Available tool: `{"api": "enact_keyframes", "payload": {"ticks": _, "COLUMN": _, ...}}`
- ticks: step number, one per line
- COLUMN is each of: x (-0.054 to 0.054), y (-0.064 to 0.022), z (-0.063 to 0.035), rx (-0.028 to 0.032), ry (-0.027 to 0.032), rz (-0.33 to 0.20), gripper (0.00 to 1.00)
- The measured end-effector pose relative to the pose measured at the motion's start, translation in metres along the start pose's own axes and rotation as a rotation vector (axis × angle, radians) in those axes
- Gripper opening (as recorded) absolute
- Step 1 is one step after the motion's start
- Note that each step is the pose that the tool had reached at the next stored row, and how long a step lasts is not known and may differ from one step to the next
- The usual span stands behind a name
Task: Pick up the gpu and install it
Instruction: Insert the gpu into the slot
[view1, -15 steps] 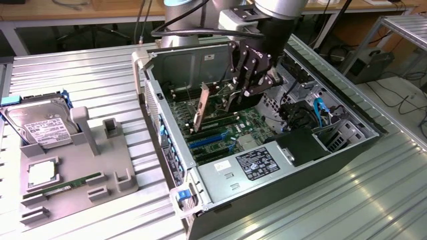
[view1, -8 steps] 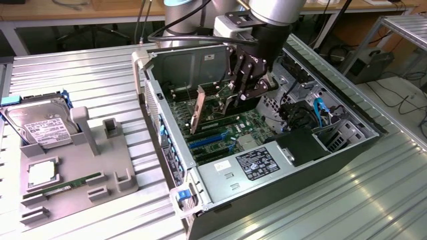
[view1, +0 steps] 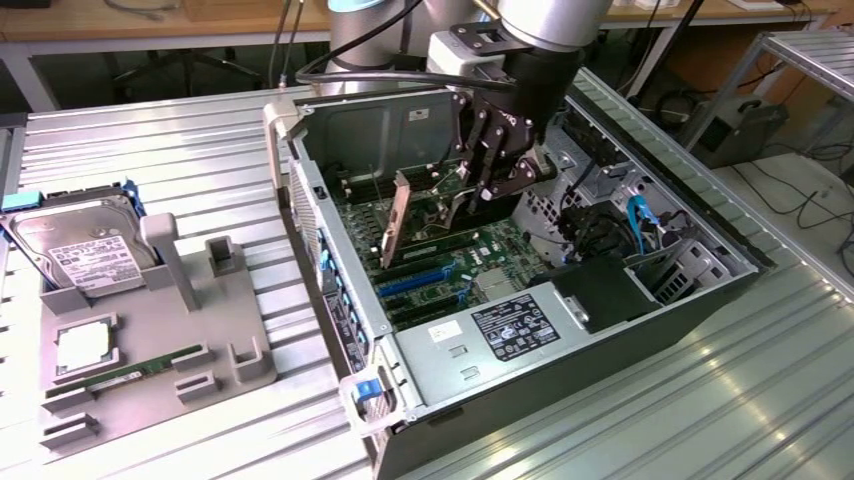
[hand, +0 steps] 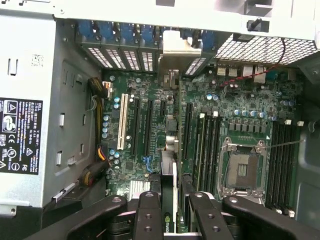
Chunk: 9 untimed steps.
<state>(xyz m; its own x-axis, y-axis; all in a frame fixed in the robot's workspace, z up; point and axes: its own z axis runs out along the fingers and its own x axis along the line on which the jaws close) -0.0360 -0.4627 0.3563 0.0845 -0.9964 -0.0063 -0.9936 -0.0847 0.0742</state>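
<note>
Edgewise, gpu (hand: 170, 170) in pincer (hand: 172, 202), long axis toward rear slots (hand: 122, 59)

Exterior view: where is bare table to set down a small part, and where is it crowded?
Free: ribbed table beyond the grey tray, bordered by the case; and the wide strip on the exterior view's right of the case. Crowded: inside the case, where the gripper holds the gpu.
</note>
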Motion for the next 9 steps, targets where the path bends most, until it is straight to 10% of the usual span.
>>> {"api": "enact_keyframes", "payload": {"ticks": 9, "x": -0.0002, "y": 0.0031, "z": 0.0086, "rx": 0.0017, "ry": 0.0000, "rz": 0.002, "gripper": 0.26}}
